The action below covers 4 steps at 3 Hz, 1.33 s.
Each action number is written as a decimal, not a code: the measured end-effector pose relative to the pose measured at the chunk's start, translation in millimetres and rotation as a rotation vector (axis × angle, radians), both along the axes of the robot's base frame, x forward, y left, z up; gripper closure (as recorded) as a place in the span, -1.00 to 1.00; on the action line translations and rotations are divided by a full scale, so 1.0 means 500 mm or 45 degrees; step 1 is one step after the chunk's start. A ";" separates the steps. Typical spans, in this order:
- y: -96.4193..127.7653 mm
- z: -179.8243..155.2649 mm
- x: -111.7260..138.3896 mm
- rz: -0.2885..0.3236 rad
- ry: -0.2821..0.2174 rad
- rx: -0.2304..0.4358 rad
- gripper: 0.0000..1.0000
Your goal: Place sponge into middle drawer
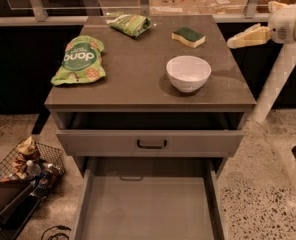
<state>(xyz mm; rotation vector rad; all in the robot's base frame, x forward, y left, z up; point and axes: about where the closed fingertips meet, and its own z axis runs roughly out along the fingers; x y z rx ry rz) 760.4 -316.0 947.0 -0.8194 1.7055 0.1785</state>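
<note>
The sponge, pale yellow with a dark green top, lies on the grey countertop at the back right, behind the white bowl. My gripper hovers off the counter's right edge, to the right of the sponge and apart from it. It is open and empty, with one cream finger pointing left toward the counter. The middle drawer is pulled far out at the bottom of the view, and its flat grey floor is bare.
A drawer with a dark bar handle stands slightly open above the middle drawer. A large green snack bag and a smaller one lie on the counter. A wire basket of clutter sits on the floor at the left. A white post stands at the right.
</note>
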 end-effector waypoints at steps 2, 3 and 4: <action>0.109 -0.102 0.146 0.103 0.005 0.206 -1.00; 0.151 -0.140 0.190 0.137 0.024 0.257 -1.00; 0.182 -0.186 0.233 0.141 0.042 0.281 -1.00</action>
